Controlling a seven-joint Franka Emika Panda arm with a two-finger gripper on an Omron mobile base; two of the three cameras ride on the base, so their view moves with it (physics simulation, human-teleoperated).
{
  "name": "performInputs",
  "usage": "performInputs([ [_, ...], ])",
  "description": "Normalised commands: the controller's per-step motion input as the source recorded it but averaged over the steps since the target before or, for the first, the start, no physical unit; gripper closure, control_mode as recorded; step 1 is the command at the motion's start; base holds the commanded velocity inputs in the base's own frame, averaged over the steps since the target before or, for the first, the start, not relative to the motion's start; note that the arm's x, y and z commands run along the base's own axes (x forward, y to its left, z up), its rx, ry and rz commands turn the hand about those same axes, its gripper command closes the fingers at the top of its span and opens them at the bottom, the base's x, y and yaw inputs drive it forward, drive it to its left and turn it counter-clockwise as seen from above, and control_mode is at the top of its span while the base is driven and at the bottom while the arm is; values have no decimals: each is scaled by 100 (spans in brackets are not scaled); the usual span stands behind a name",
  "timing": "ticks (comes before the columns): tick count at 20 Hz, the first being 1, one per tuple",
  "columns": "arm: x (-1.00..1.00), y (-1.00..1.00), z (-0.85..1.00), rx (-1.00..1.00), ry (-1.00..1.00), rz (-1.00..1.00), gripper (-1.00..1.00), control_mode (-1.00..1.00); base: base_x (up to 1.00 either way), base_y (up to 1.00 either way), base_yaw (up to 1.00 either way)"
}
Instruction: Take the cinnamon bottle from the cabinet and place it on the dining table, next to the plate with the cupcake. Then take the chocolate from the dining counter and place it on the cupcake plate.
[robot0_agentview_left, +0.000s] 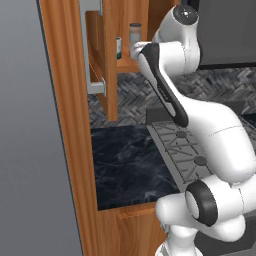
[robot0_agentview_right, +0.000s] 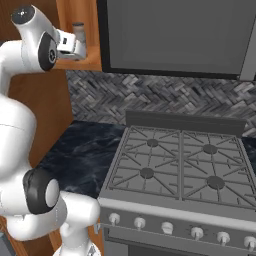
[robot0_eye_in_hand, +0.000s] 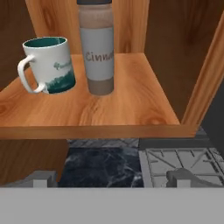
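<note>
At the open front of the cabinet, the hand is raised level with the shelf edge, its fingertips set wide apart with nothing between them. Just beyond, upright on the wooden shelf, stands the cinnamon bottle, brownish with a pale label and dark cap. Beside it to the left sits a white mug with teal print, handle turned left. Below the shelf lie a black marble tabletop and, to its right, a grey stove with four burners.
</note>
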Motion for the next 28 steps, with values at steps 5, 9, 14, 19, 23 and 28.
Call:
performInputs([
  [5, 70, 4, 19, 1, -11, 2, -100, -100, 0, 0, 0],
  [9, 71, 0, 0, 0, -1, 5, -100, -100, 0, 0, 0],
  [14, 69, 2, 1, 0, -1, 4, -100, -100, 0, 0, 0],
  [19, 59, 11, 8, 0, 0, 0, -100, -100, 0, 0, 0],
  [23, 40, 11, 10, 0, 0, 0, -100, -100, 0, 0, 0],
  [28, 11, 0, 0, 0, -4, 0, -100, -100, 0, 0, 0],
])
